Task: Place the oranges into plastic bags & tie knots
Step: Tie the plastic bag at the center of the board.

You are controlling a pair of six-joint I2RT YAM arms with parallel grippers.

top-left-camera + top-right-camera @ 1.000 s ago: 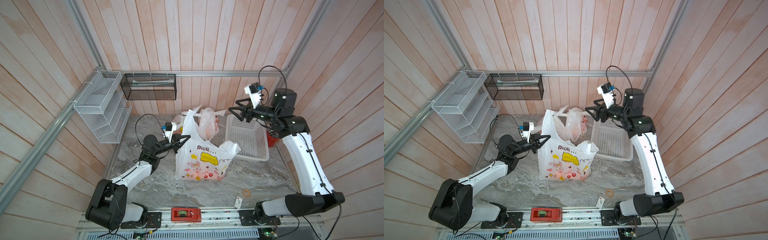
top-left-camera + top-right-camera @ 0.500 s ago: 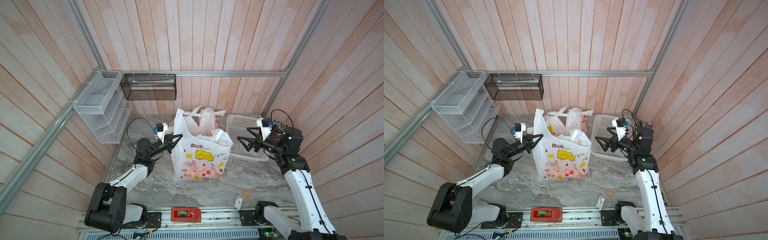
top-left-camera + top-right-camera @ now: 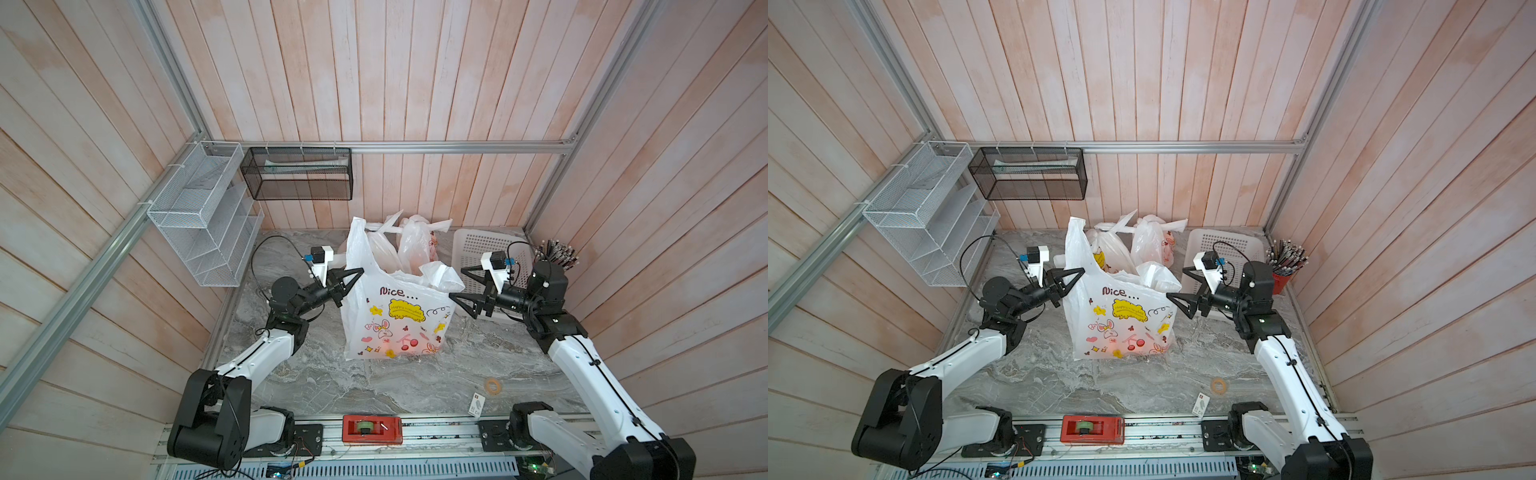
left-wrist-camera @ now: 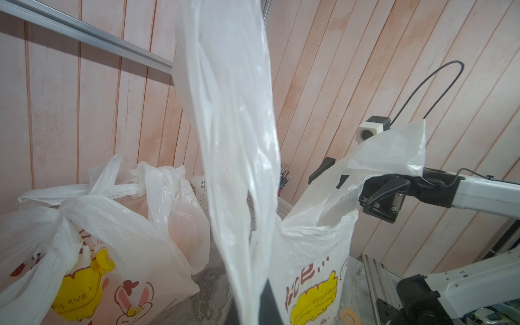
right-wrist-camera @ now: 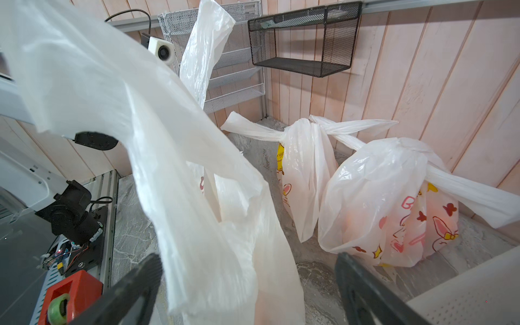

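Three plastic bags, oranges faintly glowing inside, left tool apparently pinching handle

Grey marbled tabletop bears three plastic bags; white basket; tape ring; small card.

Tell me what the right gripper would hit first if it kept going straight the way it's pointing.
Most likely the loose handle of the front bag, which hangs right before the open jaws of the right gripper. Depth is hard to judge.
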